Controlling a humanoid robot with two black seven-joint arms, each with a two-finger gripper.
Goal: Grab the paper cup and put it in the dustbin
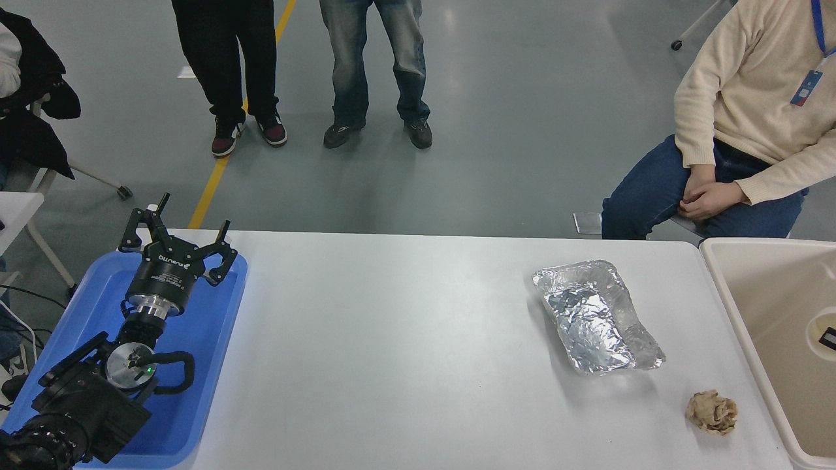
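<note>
The paper cup [821,328] is at my right gripper's fingertip, over the dustbin [757,243] at the picture's right edge. Its cream round rim shows, with the small dark fingertip on it, and the frame edge cuts part of it off. The beige dustbin stands against the table's right end. My left gripper [179,236] is parked over the blue tray [215,326] at the lower left, fingers spread open and holding nothing. My right arm and gripper are out of view except for that fingertip.
A crumpled silver foil tray [597,316] lies on the white table right of centre, with a tan paper ball [712,412] near the front right. One person sits at the far right behind the bin. Two people stand beyond the table.
</note>
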